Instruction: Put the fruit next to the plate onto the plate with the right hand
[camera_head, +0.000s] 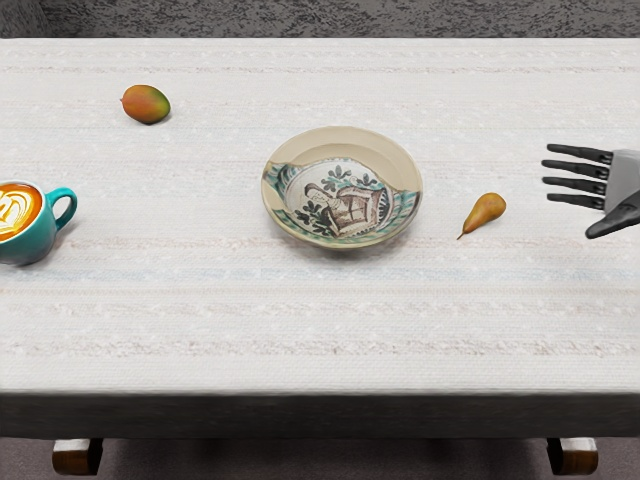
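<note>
The right hand (600, 190) shows at the table's three o'clock edge, fingers spread and holding nothing; the pear (484, 212) lies near its nine o'clock, at three o'clock of the painted plate (342, 138); a mango (146, 104) sits well apart at the plate's ten; a teal cup (35, 235) of latte stands at nine.

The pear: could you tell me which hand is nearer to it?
Right. The right hand is just right of the pear, fingers spread; the left hand is unseen.
</note>
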